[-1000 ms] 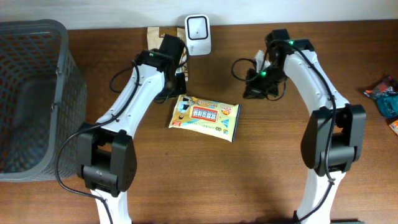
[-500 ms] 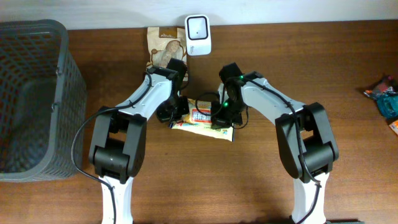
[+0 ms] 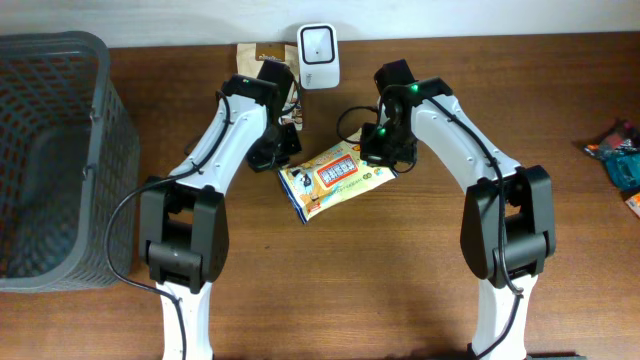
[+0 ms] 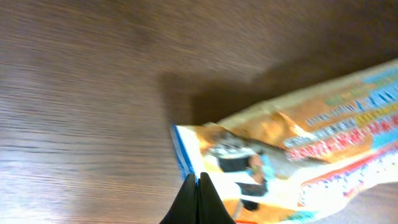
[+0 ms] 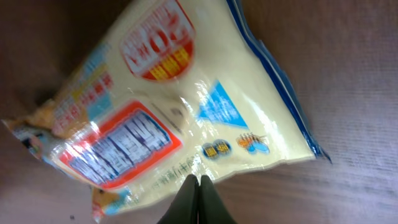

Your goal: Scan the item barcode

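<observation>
The snack packet (image 3: pixel 335 180) lies on the brown wooden worktop (image 3: pixel 400 270) just in front of the scanner (image 3: pixel 317 45), which is the little white box standing at the back edge. The packet is skewed, with one end angled up toward the scanner's right and a corner pointing away from the scanner toward the front. It's printed side up, pale yellow with a red-and-blue panel in the middle and blue trim along an edge. The left hand (image 3: pixel 283 148) is raised above the packet's corner on the scanner's left side and the right hand (image 3: pixel 383 152) is at the end on the scanner's right side, so the packet sits between the two. In the left wrist view, its fingers (image 4: pixel 188 200) are pressed together into one thin wedge, with the tip right at the blue edge of the wrapper. That end throws a dark shadow on the wood. It's the same in the right wrist view, where the fingers (image 5: pixel 189 202) are squeezed together with the tip at the packet's long edge. Honestly, neither view shows whether any film is caught between them. A brown pouch (image 3: pixel 252 58) sits just beside the scanner on its left, a dark mesh basket (image 3: pixel 100 90) is well off to the scanner's left, and some colourful wrappers (image 3: pixel 618 155) poke in far to its right.
</observation>
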You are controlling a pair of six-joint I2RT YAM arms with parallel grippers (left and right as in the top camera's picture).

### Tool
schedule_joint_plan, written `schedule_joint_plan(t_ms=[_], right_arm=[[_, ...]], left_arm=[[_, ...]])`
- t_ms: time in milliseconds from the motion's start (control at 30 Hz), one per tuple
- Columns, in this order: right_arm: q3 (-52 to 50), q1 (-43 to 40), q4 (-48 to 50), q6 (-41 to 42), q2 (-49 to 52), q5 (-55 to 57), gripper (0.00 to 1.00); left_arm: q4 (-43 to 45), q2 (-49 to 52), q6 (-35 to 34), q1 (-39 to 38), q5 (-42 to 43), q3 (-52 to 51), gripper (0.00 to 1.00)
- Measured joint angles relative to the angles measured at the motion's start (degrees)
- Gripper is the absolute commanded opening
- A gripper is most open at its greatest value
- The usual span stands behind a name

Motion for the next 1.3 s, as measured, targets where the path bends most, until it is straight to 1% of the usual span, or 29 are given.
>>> schedule_joint_plan(t_ms=[100,167,267,300,367,433,567,633,700,733,767,833,867,900,967,1000,1067,1100,1167,1200,1267,1300], right_arm=[[0.02,0.04,3.65,-0.13,0.0,0.04,0.04],[0.02,0.09,4.7,-0.13,0.0,0.0,0.04],[0.02,0.09,4.79,0.48,0.11,0.02,0.04],[0.02,0.09,5.18,0.81,0.37,0.04,0.04],[0.0,0.09,5.75,1.16,1.84,0.2,0.04],[-0.35,0.09,6.73,1.6,3.8,0.22,0.04],[-2.08,0.09,7.28,2.23,3.98,1.46,0.04],[-2.23,0.09,5.7,2.73,3.98,1.86,0.04],[-2.27,0.09,5.31,3.13,3.98,1.92,0.04],[-2.27,0.07,5.33,3.3,3.96,1.92,0.04],[-2.27,-0.09,5.31,3.48,3.82,1.92,0.04],[-1.95,-0.83,5.33,3.5,3.32,1.9,0.04],[-1.55,-1.31,5.46,3.52,3.23,1.9,0.04],[-0.92,-2.89,5.88,3.48,3.08,1.88,0.04],[-0.72,-6.88,5.95,3.5,2.86,1.95,0.04],[-0.72,-9.01,5.53,3.54,2.86,1.86,0.04],[-0.72,-11.98,3.98,3.45,2.86,1.51,0.04],[-0.72,-13.2,3.45,3.28,2.86,1.44,0.04],[-0.72,-13.6,2.89,1.79,2.86,1.36,0.04],[-0.72,-13.51,2.51,1.42,2.86,1.22,0.04],[-0.72,-13.44,1.79,0.52,2.86,1.2,0.04],[-0.72,-13.44,1.66,0.35,2.86,1.2,0.04]], left_arm=[[3.72,0.0,0.59,-1.66,5.35,-1.42,0.0],[11.1,-0.09,0.57,-3.58,7.56,-5.92,0.0],[18.62,-0.17,-0.96,-5.95,9.44,-12.48,0.0],[22.82,-0.55,-1.36,-5.95,9.77,-14.01,0.0],[25.75,-0.74,-1.57,-5.25,9.38,-15.34,0.0],[27.69,-0.74,-1.33,-3.45,5.73,-16.35,0.0],[32.85,-0.74,5.05,0.96,1.51,-16.7,0.0],[32.24,-0.74,7.28,1.7,0.72,-16.0,0.0],[27.89,-0.59,8.74,1.66,1.18,-12.13,0.0],[22.08,-0.11,9.31,1.66,3.74,-6.25,0.0],[18.78,-0.11,9.64,1.55,5.79,-2.29,0.0],[9.4,-0.13,10.05,1.36,11.02,4.35,0.0],[7.56,-0.2,10.08,1.27,12.39,5.53,0.0],[2.82,-0.24,10.1,0.81,14.19,7.06,0.0],[-0.5,-0.2,10.1,-0.96,15.85,5.81,0.0],[-0.24,-0.22,10.05,-2.64,16.26,3.26,0.0],[4.81,-0.11,9.14,-5.62,16.74,-2.84,0.0],[9.73,-0.07,8.24,-7.96,17.14,-7.78,0.0],[17.11,0.04,7.04,-10.45,17.25,-13.35,0.0],[19.04,0.04,6.27,-10.78,16.79,-14.88,0.0],[19.91,-0.11,4.98,-10.64,15.23,-15.72,0.0],[20.06,-0.44,4.57,-10.32,12.79,-15.72,0.0]])
